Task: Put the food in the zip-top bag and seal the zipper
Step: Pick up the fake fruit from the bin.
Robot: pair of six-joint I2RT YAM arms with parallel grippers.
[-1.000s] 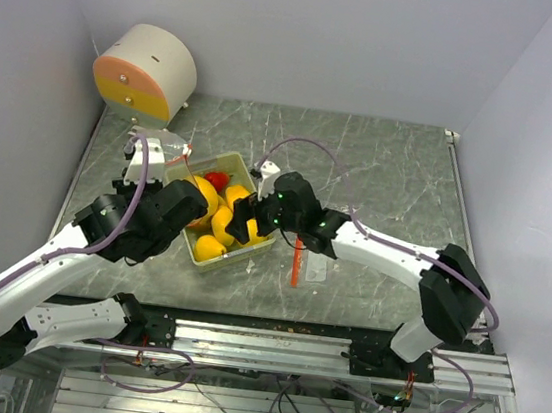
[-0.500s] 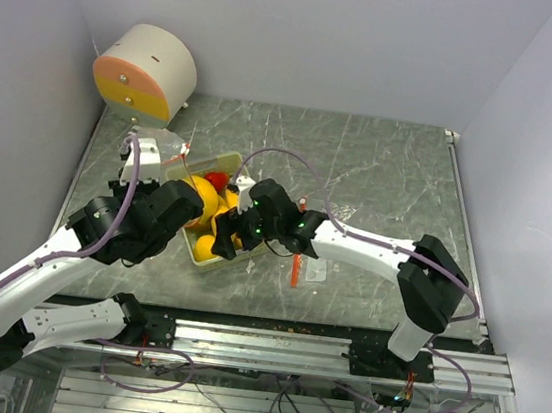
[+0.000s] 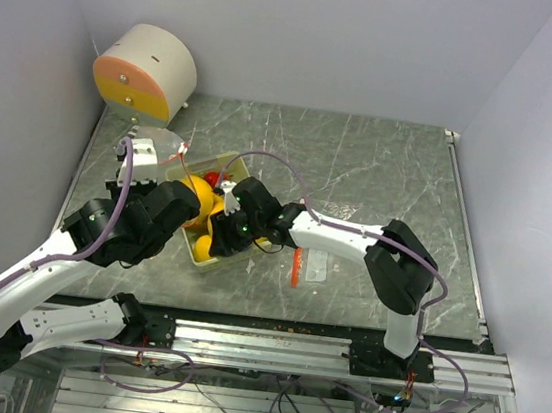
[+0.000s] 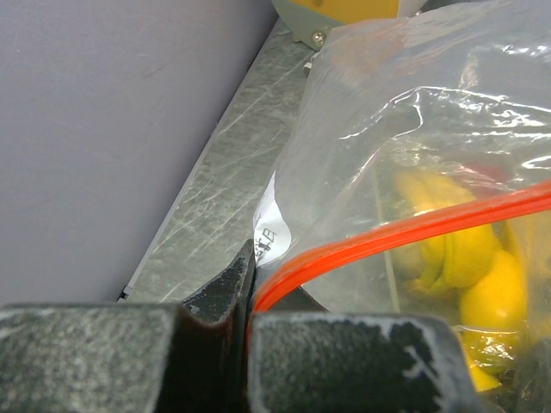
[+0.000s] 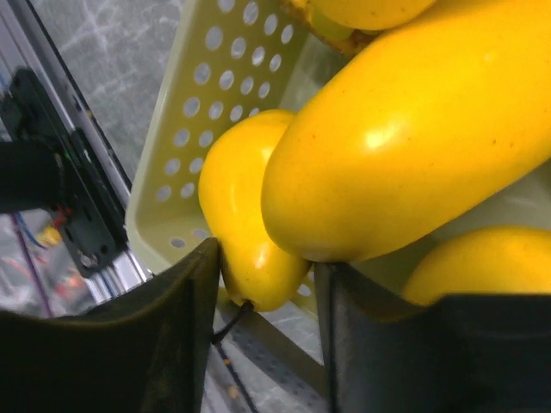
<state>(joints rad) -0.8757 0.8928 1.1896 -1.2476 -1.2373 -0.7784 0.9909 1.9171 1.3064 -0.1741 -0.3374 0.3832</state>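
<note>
Reaching farther left than before, the right arm [image 3: 352, 241] has put the right fingers [image 5: 146, 344] into the tray [image 5: 185, 129]. Beside it hangs the bag [image 4: 413, 103], the left fingers [image 4: 219, 297] clenched on its zipper [image 4: 405, 228]. The right fingers straddle a yellow fruit [image 5: 245, 232]; gripped or not, I cannot tell. Glossy and crowded, it may slip out.

From above and behind, the top camera overlooked the counter [image 3: 381, 169]; the right wrist camera sat close on the food [image 5: 413, 129], the left one on the bag's zipper.
</note>
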